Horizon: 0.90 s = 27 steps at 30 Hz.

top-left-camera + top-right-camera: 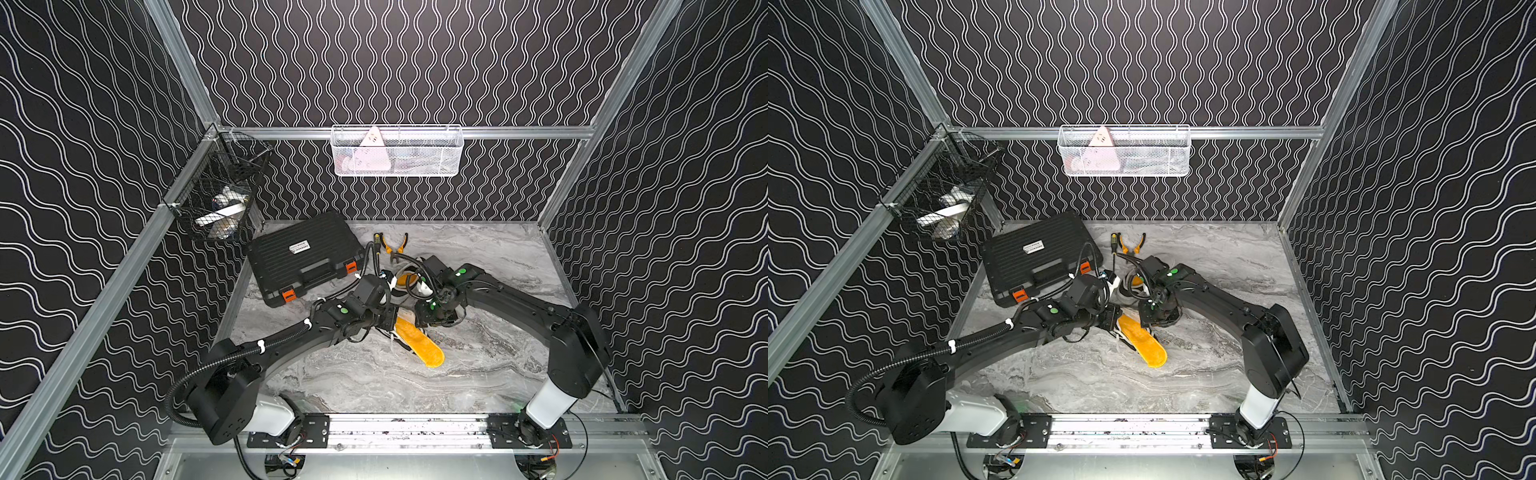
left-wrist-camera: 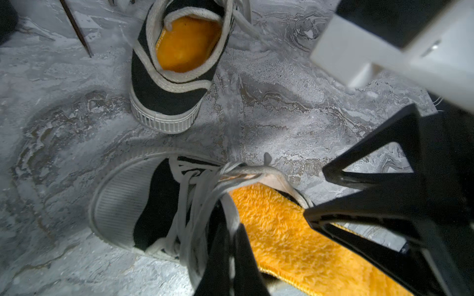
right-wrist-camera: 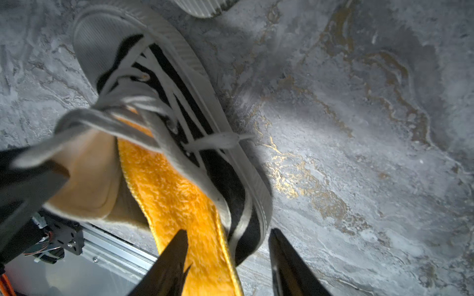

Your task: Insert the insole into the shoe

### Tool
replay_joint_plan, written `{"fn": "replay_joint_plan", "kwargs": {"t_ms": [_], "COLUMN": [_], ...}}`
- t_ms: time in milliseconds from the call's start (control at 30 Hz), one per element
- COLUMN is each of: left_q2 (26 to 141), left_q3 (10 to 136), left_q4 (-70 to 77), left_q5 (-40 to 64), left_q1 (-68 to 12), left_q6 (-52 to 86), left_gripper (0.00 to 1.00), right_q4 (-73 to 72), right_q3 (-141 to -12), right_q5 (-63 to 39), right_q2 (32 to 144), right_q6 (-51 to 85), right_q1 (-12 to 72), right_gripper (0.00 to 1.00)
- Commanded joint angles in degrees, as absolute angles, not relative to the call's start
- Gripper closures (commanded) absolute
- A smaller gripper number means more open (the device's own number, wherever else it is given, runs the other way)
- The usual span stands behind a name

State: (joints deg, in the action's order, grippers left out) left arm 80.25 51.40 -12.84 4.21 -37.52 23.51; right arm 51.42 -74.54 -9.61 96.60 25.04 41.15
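Insoles we count two, both fuzzy orange-yellow with a stitched edge. The fitted insole (image 2: 187, 43) sits inside the farther shoe (image 2: 164, 97). The loose insole (image 1: 419, 343) has its front tucked under the laces of the nearer shoe (image 2: 154, 205), its heel end sticking out behind over the bench (image 1: 478, 374). Shoes are two, black with white laces; tools are two. At left, the left tool (image 2: 230, 256) is pinched on the nearer shoe's tongue, holding it up. At right, the right tool (image 3: 229, 232) stands with jaws apart, one finger (image 3: 171, 258) over the loose insole, the other beside the sole.
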Motion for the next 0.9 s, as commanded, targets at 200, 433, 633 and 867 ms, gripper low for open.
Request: {"fn": "replay_joint_plan", "kwargs": {"t_ms": [200,433,633,867], "left_q2": [80.42,80.00,79.84,80.33], "left_q3": [51.24,51.28,51.15,51.81], "left_q4": [-10.07,-10.64,-10.70,-11.43], "left_q5": [2.55,2.67,2.48,2.28], "left_q1": [-37.44,-37.77,-37.72,-37.71], "left_q6": [24.95,24.38,24.04,23.02], "left_gripper": [1.00,1.00,1.00,1.00], "right_q4": [45.58,46.99,48.87,55.47], "right_q3": [-65.34,-67.33,-69.70,-75.95], "right_q5": [-19.97,-18.88,-18.49,-14.60], "right_q2": [93.33,94.21,93.97,94.18], "right_q6": [33.17,32.27,29.68,20.56], "right_q1": [41.31,41.32,41.27,45.74], "right_gripper": [0.49,0.83,0.93,0.92]}}
